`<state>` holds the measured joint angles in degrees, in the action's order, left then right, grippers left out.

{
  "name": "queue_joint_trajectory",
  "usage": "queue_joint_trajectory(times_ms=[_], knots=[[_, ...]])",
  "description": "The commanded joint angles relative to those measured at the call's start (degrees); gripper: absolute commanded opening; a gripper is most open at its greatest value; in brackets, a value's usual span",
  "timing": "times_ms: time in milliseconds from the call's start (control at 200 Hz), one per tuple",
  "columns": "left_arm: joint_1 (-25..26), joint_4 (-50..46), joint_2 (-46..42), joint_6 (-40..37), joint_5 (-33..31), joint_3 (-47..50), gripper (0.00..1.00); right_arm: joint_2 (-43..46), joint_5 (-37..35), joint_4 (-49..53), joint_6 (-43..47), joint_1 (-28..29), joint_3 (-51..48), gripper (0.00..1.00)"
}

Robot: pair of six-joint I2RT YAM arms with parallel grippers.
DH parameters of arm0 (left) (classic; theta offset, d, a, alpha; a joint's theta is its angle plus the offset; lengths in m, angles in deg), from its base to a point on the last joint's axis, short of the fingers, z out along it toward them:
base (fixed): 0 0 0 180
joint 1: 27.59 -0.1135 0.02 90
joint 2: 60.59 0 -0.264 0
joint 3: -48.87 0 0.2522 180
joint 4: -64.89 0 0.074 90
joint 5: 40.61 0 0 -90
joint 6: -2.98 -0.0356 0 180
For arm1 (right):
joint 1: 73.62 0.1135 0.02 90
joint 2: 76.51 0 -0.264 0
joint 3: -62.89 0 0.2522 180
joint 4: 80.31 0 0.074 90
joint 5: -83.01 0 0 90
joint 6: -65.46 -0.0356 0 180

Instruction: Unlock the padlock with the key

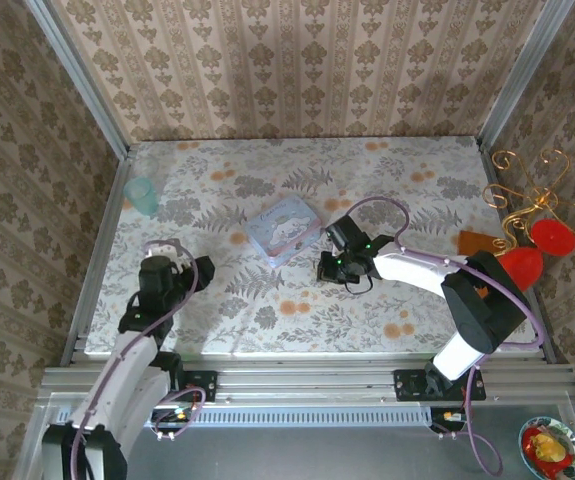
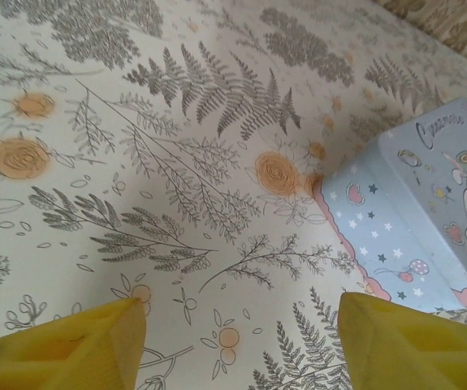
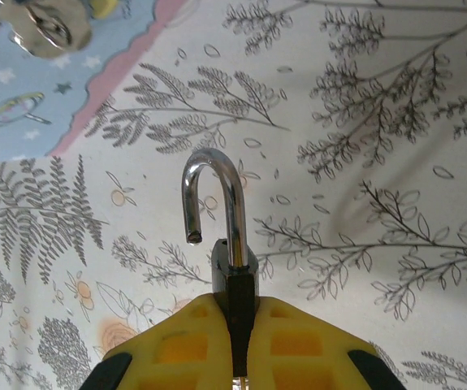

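The right pincer point(image 3: 235, 325) grips the padlock point(image 3: 233, 280) by its black body over the tabletop point(image 3: 379, 122), shackle swung free, so unlocking looks finished. The left pincer point(image 2: 239, 313) gapes wide, empty. Next, the padlock probably needs setting down gently.

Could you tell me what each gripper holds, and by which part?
The right gripper pinches the small black padlock with silvery shackle by its body; the left gripper holds nothing.

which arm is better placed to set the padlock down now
Right. The right gripper is shut on the padlock, whose shackle is open. The left gripper is open and holds nothing, beside the light-blue box.
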<state>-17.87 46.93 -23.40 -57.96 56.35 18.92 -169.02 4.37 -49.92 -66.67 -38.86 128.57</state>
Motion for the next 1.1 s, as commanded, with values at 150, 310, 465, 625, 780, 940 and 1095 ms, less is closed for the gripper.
queue_joint_trajectory(times_ms=[150, 310, 465, 625, 780, 940, 1095], knots=[[-3.91, -2.36, -6.61, -0.77, 0.17, 2.41, 0.71, -3.26, 4.28, 1.75, 0.06, 0.39, -0.24, 0.03], [-6.86, -0.80, -5.88, 0.21, 2.45, 3.00, 0.72, -4.05, 1.76, 4.26, 2.29, 0.39, 0.78, 0.12], [-7.93, -0.46, -6.15, 0.64, 2.79, 3.69, 0.72, -2.44, -0.82, 4.98, 4.16, 0.39, 0.16, 0.24], [-8.72, -0.25, -6.60, 0.74, 1.95, 4.20, 0.73, -0.62, -3.96, 6.61, 6.98, 0.39, 0.84, 0.35], [-9.54, -1.31, -6.33, 0.58, 0.42, 3.32, 0.73, 2.22, -7.82, 7.46, 10.90, 0.48, 2.95, 0.55], [-9.54, -3.09, -2.06, 1.65, -4.69, -0.34, 0.88, 7.51, -13.31, 6.54, 14.93, 0.48, 5.28, 1.00], [-9.55, -1.89, 3.80, 2.30, -10.04, -3.94, 1.00, 8.66, -17.60, 9.31, 21.87, 0.39, 9.79, 1.00]])
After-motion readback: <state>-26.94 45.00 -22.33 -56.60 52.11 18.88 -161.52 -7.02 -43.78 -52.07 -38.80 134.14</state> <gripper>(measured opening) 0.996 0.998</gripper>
